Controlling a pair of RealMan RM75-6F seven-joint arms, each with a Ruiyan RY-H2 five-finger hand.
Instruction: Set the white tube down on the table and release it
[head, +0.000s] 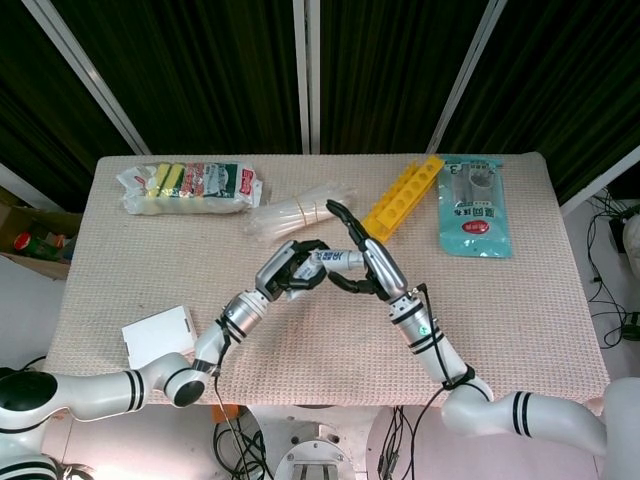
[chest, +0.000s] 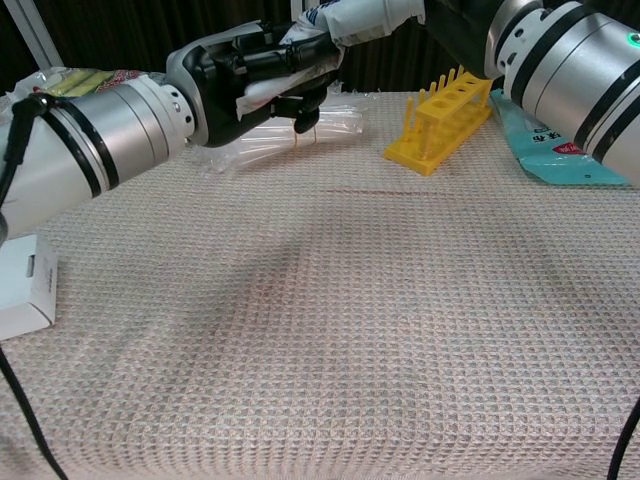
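Observation:
The white tube (head: 331, 260) with blue print hangs level above the middle of the table, between my two hands. My left hand (head: 289, 271) grips its left end with the fingers curled around it. My right hand (head: 366, 266) is open at its right end, fingers sticking up and back. In the chest view the tube (chest: 360, 14) runs along the top edge, well above the cloth. There my left hand (chest: 255, 68) wraps its near end, and my right hand (chest: 462, 22) covers the far end.
A pack of sponges (head: 190, 188) lies at the back left and a clear bag of sticks (head: 298, 212) behind the hands. A yellow rack (head: 406, 194) and a teal packet (head: 473, 206) sit at the back right. A white box (head: 158, 335) rests at the front left edge.

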